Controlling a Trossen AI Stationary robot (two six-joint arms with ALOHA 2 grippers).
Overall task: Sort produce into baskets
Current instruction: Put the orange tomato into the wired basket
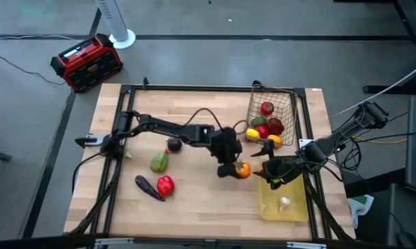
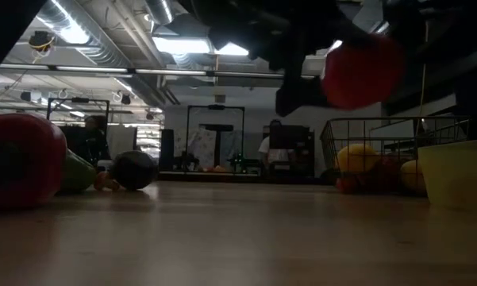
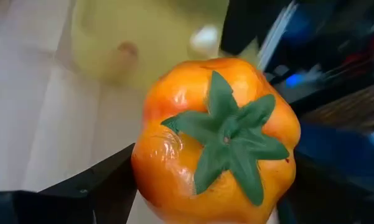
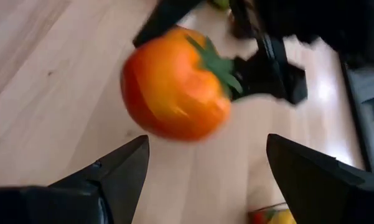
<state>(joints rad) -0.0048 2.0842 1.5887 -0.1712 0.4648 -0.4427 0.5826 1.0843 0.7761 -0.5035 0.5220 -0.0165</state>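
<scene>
— Is any writing being shown?
— None that can be read. An orange tomato [image 1: 243, 169] is being gripped by the left gripper [image 1: 237, 170] above the table [image 1: 194, 200], beside the yellow tray [image 1: 294, 205].
— The right gripper [image 1: 266, 168]?
— Being held spread, empty, facing the tomato.

Orange tomato [image 1: 243, 169] beside yellow tray [image 1: 293, 205]

Two arms [image 1: 166, 128] are showing, two baskets: one wire basket [image 1: 288, 104] right of centre and one yellow tray [image 1: 294, 200] lower right; four loose pieces are lying centre left, one orange tomato [image 1: 243, 169] mid-frame
</scene>
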